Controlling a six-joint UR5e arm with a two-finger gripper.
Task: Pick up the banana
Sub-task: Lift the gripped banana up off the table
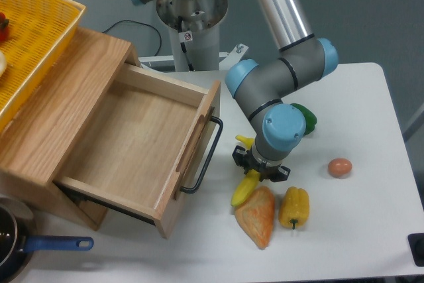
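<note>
bright, even overhead light; white surface [371,230] evenly lit, no harsh glare. soft short shadows under open light-wood drawer [132,144] and blue-grey robot arm [278,91]. sharp focus throughout, no motion blur, slight wide-angle tilt.

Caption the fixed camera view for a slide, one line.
UR5e pincer closed on the banana beside the pastry and yellow pepper, open wooden drawer alongside.
</note>
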